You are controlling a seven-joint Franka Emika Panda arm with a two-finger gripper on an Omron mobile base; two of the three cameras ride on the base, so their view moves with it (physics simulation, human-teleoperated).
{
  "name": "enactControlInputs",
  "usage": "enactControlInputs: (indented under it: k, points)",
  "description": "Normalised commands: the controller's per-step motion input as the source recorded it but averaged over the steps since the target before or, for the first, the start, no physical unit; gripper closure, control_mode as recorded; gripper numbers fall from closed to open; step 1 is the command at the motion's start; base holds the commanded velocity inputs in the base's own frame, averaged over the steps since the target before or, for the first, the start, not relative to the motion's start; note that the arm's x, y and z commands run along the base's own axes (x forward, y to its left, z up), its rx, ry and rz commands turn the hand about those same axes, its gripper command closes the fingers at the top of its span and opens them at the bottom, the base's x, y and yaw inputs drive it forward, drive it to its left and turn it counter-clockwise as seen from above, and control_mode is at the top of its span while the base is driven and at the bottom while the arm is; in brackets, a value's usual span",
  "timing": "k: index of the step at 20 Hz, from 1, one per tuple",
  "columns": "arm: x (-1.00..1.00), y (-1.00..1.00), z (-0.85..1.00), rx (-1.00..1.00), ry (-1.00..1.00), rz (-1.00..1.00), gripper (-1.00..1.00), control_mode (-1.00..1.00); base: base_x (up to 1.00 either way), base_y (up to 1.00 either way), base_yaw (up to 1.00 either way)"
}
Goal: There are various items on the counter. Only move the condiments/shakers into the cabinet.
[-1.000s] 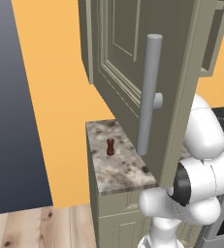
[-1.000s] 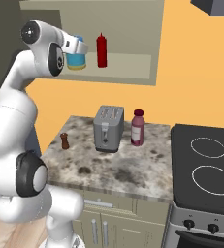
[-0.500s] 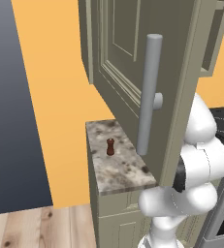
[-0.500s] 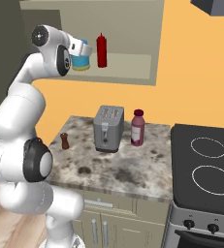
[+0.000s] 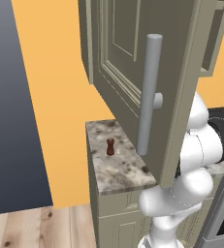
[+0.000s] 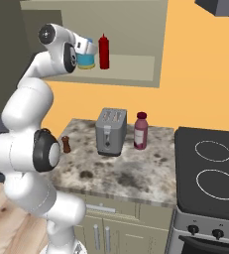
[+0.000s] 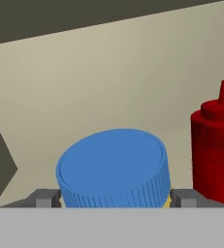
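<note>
My gripper (image 7: 113, 197) reaches into the open cabinet (image 6: 136, 67) and is shut on a blue-lidded condiment jar (image 7: 112, 167); its fingertips (image 7: 45, 197) press the lid from both sides. In the right base view the jar (image 6: 86, 60) sits at shelf level under the gripper (image 6: 85, 48). It is close beside a red squeeze bottle (image 6: 103, 51), which stands at the right of the hand view (image 7: 215, 145). A small reddish-brown shaker (image 6: 66, 144) stands upright near the left end of the counter (image 6: 136, 173), well below the gripper. It also shows in the left base view (image 5: 110, 147).
The cabinet door (image 5: 128, 58) hangs open with its long grey bar handle (image 5: 149, 94) over the counter's left part. A silver toaster (image 6: 111, 131) and a maroon bottle (image 6: 141, 130) stand at the counter's back. The black stovetop (image 6: 210, 173) adjoins on the right.
The arm has carried the blue-lidded jar to the right and deeper into the cabinet, closer to the red bottle. The shaker, toaster and maroon bottle have stayed put.
</note>
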Motion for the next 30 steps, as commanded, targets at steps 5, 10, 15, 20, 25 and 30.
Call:
enactControlInputs:
  k: [5,10,15,20,25,30]
  points:
    - [0.15,0.01,-0.13,0.00,0.00,0.00,1.00,-1.00,0.00,0.00,0.00]
    - [0.02,0.00,-0.02,-0.01,0.00,0.00,-1.00,-1.00,0.00,0.00,0.00]
    - [0.00,0.00,0.00,0.00,0.00,0.00,-1.00,-1.00,0.00,0.00,0.00]
    - [-0.18,0.00,0.00,0.00,0.00,0.00,-1.00,-1.00,0.00,0.00,0.00]
    - [-0.79,0.00,0.00,0.00,-0.02,0.00,-1.00,-1.00,0.00,0.00,0.00]
    - [-1.00,0.00,0.00,0.00,-0.04,0.00,-1.00,-1.00,0.00,0.00,0.00]
